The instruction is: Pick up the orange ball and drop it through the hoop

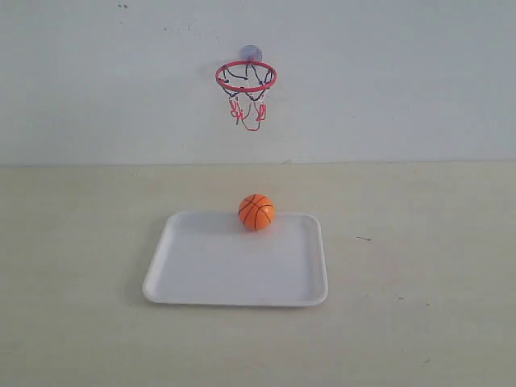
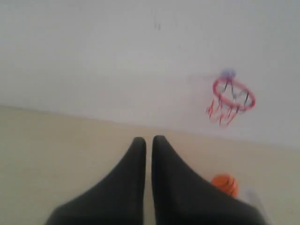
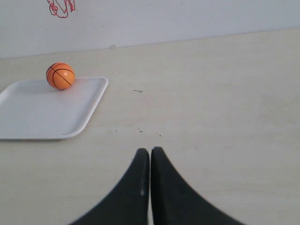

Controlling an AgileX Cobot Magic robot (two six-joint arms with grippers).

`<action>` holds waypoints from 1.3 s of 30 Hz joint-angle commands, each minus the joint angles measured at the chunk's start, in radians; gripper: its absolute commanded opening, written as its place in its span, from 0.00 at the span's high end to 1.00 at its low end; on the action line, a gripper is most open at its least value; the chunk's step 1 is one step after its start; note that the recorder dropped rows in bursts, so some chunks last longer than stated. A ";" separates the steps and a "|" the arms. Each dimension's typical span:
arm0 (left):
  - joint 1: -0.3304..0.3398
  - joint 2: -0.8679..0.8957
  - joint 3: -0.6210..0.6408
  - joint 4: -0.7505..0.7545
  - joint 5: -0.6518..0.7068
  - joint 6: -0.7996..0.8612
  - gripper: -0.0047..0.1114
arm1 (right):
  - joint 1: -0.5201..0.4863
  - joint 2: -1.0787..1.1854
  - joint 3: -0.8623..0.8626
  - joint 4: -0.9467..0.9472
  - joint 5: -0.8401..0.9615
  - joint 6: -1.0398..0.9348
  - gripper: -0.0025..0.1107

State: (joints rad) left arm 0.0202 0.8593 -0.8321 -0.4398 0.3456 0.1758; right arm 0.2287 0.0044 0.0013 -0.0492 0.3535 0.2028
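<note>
Orange, rubbery-looking toy basketball (image 1: 256, 212) is sitting at the far edge of the white plastic tray (image 1: 234, 274), ahead of and between your left gripper (image 2: 148, 140) and right gripper (image 3: 150, 151), both closed and empty. It's probably light and roll-prone, so you're wanting a pinch across its middle.

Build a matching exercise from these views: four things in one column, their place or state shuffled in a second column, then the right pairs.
Column one
1. small orange toy ball with black seams
2. red-ringed toy hoop with string net
3. white rectangular plastic tray
4. right arm's black gripper

Column two
A. fixed to the pale wall
B. jaws shut, above the beige table
C. lying flat on the table
D. resting at the tray's rim nearest the wall

Pairs: 1-D, 2-A, 3-C, 4-B
</note>
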 commanded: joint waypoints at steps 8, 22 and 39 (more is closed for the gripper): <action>-0.033 0.745 -0.543 -0.181 0.365 0.425 0.83 | 0.002 -0.004 -0.001 -0.008 -0.007 -0.003 0.98; -0.273 1.302 -1.110 0.097 0.591 0.352 0.36 | 0.002 -0.004 -0.001 -0.008 -0.007 -0.003 0.98; -0.420 1.458 -1.287 -0.015 0.568 0.259 0.33 | 0.002 -0.004 -0.001 -0.008 -0.007 -0.003 0.98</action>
State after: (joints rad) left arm -0.3732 2.3186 -2.1102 -0.4382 0.9809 0.4542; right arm 0.2287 0.0044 0.0013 -0.0492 0.3535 0.2028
